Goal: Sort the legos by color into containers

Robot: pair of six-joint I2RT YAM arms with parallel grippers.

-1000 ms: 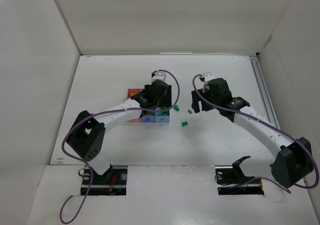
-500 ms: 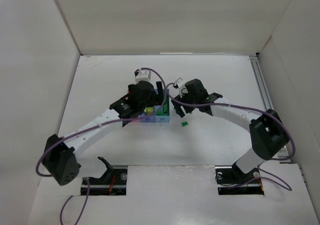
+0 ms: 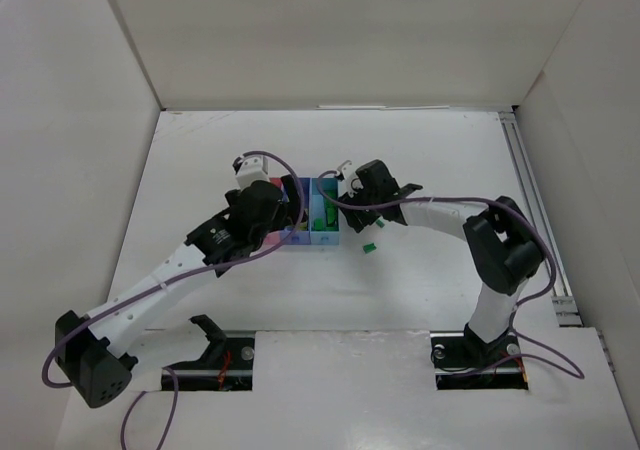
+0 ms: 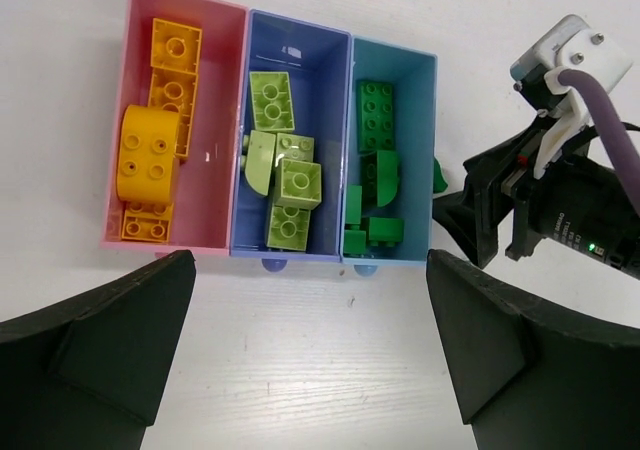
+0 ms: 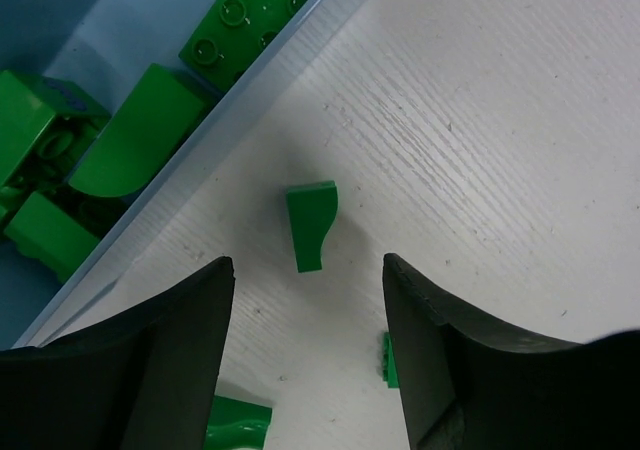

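Observation:
Three joined bins show in the left wrist view. The pink bin point(image 4: 215, 190) holds orange-yellow bricks point(image 4: 172, 80) and a round yellow piece point(image 4: 148, 155). The purple-blue bin point(image 4: 325, 100) holds lime bricks point(image 4: 270, 100). The light blue bin point(image 4: 415, 120) holds dark green bricks point(image 4: 375, 100). My left gripper point(image 4: 310, 370) is open and empty, high above the left part of the bins. My right gripper point(image 5: 310, 310) is open and low beside the light blue bin point(image 5: 200, 160). A small loose dark green brick point(image 5: 312, 225) lies just ahead of its fingertips.
Two more loose green bricks lie by the right fingers, one point(image 5: 388, 360) and another point(image 5: 235, 420). In the top view a green brick point(image 3: 368, 247) lies right of the bins point(image 3: 325, 232). White walls surround the table, with a rail along its right edge.
My left arm has moved up and to the left, still over the bins. My right gripper has moved left to the light blue bin's right side, over the loose green bricks.

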